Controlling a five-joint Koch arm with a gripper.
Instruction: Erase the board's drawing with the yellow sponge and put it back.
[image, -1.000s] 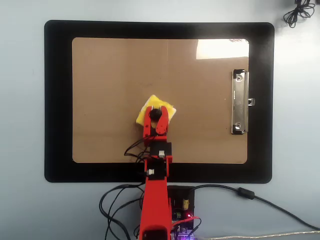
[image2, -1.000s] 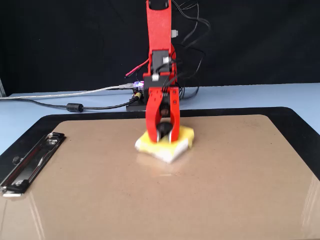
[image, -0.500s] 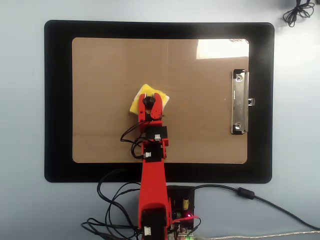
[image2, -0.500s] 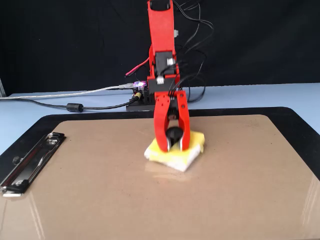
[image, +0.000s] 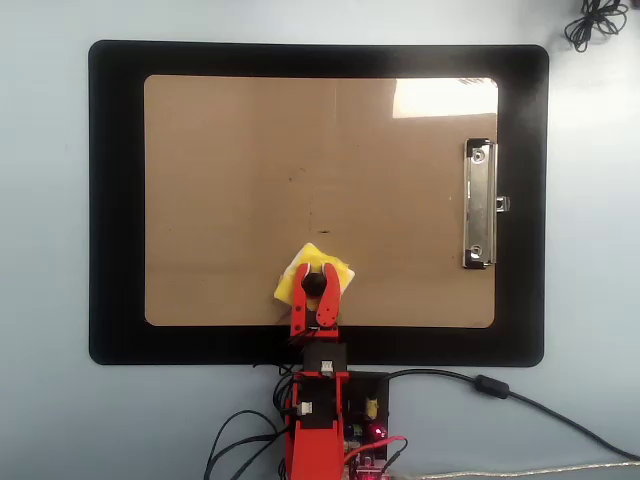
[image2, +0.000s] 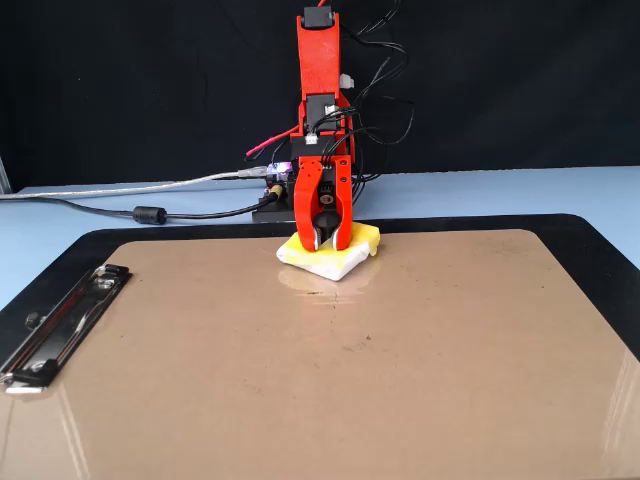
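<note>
Overhead view: the board (image: 240, 180) lies flat on a black mat (image: 115, 200), its metal clip (image: 479, 204) at the right short edge. The sponge (image: 340, 272) sits on the board near its lower edge, a little left of centre, turned corner-up like a diamond. The red gripper (image: 316, 281) reaches up from the bottom of the picture and rests over the sponge, its two red fingers (image: 299, 290) on either side of the black knob at the sponge's middle, pinching it. Faint dark specks of the drawing (image: 322, 232) show on the board just above the sponge; they are too small to make out a shape. A tangle of black cable (image: 596, 22) lies at the top right corner.

Fixed view: the arm (image2: 320, 80) stands upright at the far side, gripper (image2: 324, 238) pointing down onto the sponge (image2: 345, 262), which lies on the board (image2: 400, 340) near its far edge. The jaws close on the black knob. The clip (image2: 65, 312) is at the left
</note>
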